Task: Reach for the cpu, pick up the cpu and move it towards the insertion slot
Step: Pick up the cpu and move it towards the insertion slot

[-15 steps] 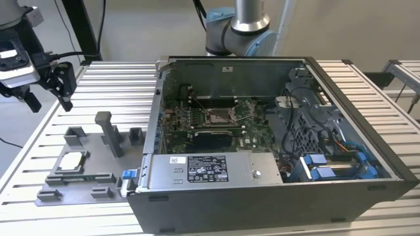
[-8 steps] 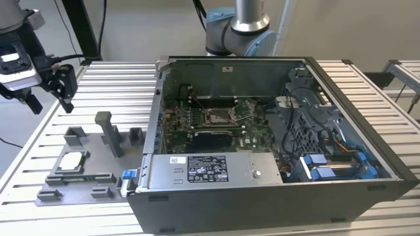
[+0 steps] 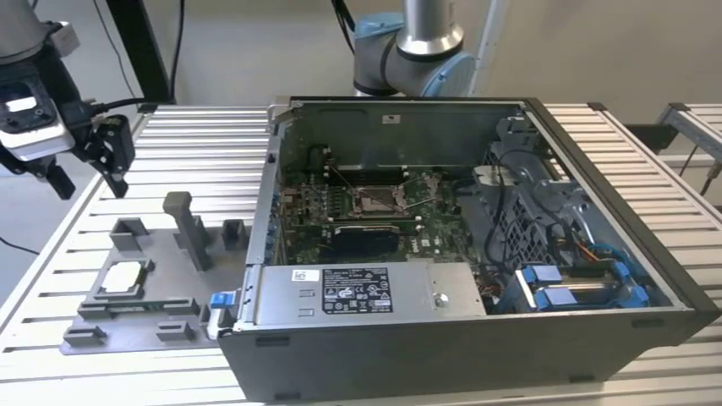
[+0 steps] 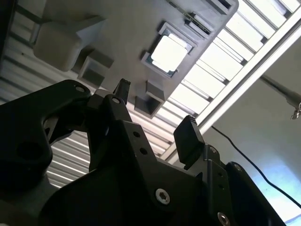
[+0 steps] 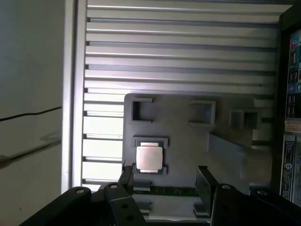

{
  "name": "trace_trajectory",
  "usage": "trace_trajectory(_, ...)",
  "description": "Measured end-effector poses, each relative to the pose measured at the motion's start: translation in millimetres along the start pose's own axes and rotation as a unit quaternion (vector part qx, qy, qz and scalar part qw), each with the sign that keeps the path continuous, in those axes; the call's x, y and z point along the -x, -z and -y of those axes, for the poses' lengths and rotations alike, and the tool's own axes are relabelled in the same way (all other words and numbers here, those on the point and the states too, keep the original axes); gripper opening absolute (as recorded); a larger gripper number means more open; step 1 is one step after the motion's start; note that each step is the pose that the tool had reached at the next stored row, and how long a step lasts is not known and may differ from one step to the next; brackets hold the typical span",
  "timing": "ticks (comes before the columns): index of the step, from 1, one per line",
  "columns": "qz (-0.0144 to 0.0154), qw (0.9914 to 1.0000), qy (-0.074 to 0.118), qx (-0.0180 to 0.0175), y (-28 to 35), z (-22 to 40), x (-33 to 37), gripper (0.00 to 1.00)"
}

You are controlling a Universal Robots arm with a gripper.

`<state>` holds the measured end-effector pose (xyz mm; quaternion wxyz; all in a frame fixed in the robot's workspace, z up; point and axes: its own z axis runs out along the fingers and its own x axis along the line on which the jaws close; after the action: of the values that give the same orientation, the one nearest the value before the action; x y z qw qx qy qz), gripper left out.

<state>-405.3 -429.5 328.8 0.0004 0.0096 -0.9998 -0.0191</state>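
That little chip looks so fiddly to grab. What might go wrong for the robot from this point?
The chip sits inside a snug frame on the grey plate, and the open gripper hangs well above the plate; coming down off-centre, it might strike the frame instead. On the way to the socket, the chip may bump the tall grey post or the computer case wall, which stand between.

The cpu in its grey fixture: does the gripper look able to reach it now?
Probably yes. The gripper hangs open above the grey fixture, and the cpu lies flat in its seat with nothing over it. The taller fixture post stands to one side, apart from the cpu.
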Motion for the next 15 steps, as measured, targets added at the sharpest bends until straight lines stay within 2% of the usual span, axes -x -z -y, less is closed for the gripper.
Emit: trace_trajectory(15,0.0,1.0,0.0,0.0,-8.4,0.3,-0.2,1.0)
